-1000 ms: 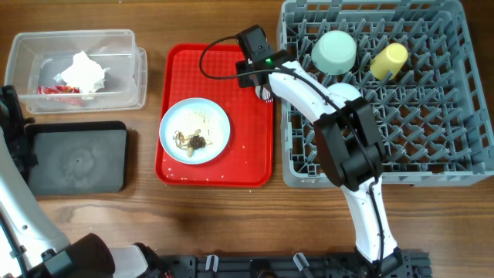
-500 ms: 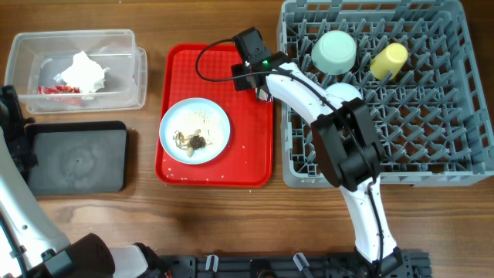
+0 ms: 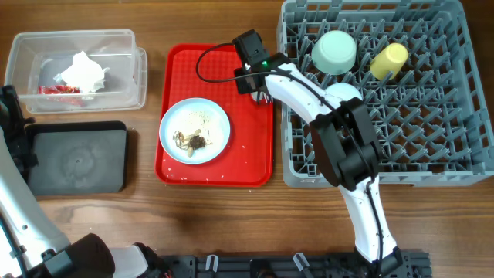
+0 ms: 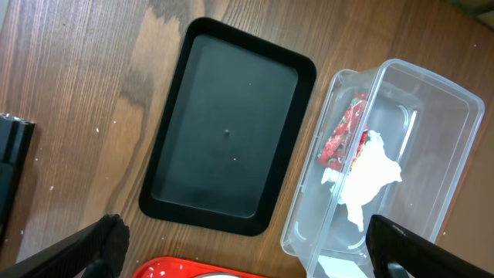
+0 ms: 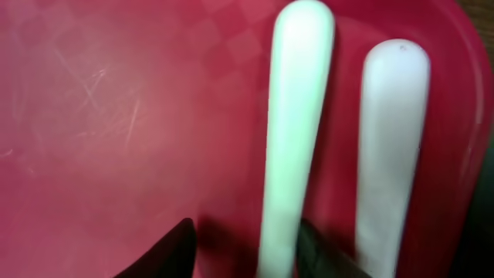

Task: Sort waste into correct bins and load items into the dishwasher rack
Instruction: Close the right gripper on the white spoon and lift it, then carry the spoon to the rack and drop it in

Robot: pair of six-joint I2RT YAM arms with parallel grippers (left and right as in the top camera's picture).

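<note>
My right gripper [image 5: 255,251] is open low over the red tray's right edge [image 3: 262,94]. Its fingers straddle one of two white utensil handles [image 5: 297,116]; the other handle [image 5: 390,139] lies to its right. I cannot tell fork from spoon. The pale blue plate [image 3: 194,130] with brown scraps [image 3: 193,140] sits on the red tray. The clear tub [image 3: 139,77] holds the white napkin [image 4: 370,174] and the red wrapper [image 4: 343,139]. The black tray [image 4: 224,131] has nothing in it. My left gripper [image 4: 247,255] is open and empty above them. The grey rack [image 3: 417,131] holds the green bowl [image 3: 334,51] and the yellow cup [image 3: 388,60].
The flat red serving tray [image 3: 239,154] lies between the bins and the rack, with crumbs scattered on it. The right arm reaches from the front edge across the rack's left side. The left arm stands at the table's left edge [image 3: 11,116].
The right gripper has lowered and shifted slightly toward the front along the red tray's right edge. The left arm, bins, plate and rack contents have not moved.
</note>
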